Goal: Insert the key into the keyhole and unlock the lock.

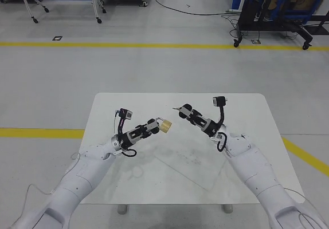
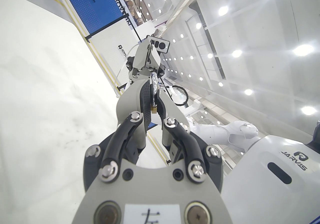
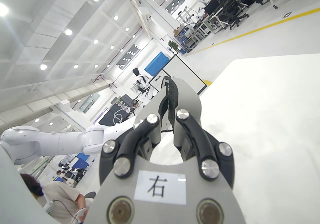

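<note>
In the top view my left gripper is shut on a brass padlock, held above the white table with its body pointing toward the other arm. In the left wrist view the silver shackle and a bit of brass sit pinched between the black pads. My right gripper is shut on a small key, whose thin tip sticks out toward the padlock, a short gap away. In the right wrist view the right gripper has its pads pressed together and the key is hidden. The right gripper faces the padlock in the left wrist view.
Both arms hover over the middle of the table, and bare tabletop lies beneath and in front of them. Yellow floor lines run behind and beside the table. Wheeled racks stand far off on the floor.
</note>
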Motion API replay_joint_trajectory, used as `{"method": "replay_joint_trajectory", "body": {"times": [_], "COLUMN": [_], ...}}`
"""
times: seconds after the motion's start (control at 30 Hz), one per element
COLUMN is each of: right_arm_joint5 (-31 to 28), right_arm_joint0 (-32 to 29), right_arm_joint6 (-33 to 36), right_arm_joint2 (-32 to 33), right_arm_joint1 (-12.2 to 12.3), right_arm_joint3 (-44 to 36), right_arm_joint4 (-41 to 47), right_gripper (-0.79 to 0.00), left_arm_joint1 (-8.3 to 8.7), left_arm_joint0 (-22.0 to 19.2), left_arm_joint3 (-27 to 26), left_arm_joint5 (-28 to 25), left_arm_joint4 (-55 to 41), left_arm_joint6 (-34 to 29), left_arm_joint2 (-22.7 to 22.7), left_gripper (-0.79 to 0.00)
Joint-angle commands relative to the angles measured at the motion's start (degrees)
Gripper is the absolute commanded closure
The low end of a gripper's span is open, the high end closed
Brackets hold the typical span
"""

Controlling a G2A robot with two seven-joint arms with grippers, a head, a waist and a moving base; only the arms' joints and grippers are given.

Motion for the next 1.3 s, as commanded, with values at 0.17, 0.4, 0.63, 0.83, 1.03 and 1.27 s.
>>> {"method": "replay_joint_trajectory", "body": {"times": [0.17, 0.4, 0.63, 0.83, 1.03, 1.27], "right_arm_joint5": [2.8, 4.2, 3.9, 4.1, 4.5, 5.1], "right_arm_joint0": [0.7, 0.9, 0.9, 0.9, 1.2, 1.5], "right_arm_joint6": [-1.3, 0.3, 1.9, 2.6, 2.9, 3.4], "right_arm_joint2": [-2.1, -2.7, -3.3, -3.9, -4.2, -4.5], "right_arm_joint1": [-0.7, -0.8, -0.9, -0.9, -1.0, -1.1], "right_arm_joint3": [-1.8, -2.8, -3.6, -4.4, -4.5, -4.6], "right_arm_joint4": [-3.7, -4.5, -4.5, -5.6, -5.8, -6.0], "right_gripper": [0.0, 0.0, 0.0, 0.0, 0.0, 0.0], "left_arm_joint1": [-0.2, -0.2, -0.37, -0.77, -1.13, -1.48], "left_arm_joint0": [-0.2, 0.0, 0.0, -0.1, -0.1, 0.1], "left_arm_joint3": [-0.2, -0.8, -0.2, 0.8, 1.3, 1.7], "left_arm_joint5": [0.7, 3.1, 6.7, 7.7, 8.1, 8.2], "left_arm_joint4": [-0.5, -3.3, -6.7, -7.0, -6.4, -5.9], "left_arm_joint6": [-0.7, -3.1, -6.7, -7.7, -8.1, -8.2], "left_arm_joint2": [0.8, 0.8, -0.2, -0.9, -1.6, -2.4], "left_gripper": [0.0, 0.0, 0.0, 0.0, 0.0, 0.0]}}
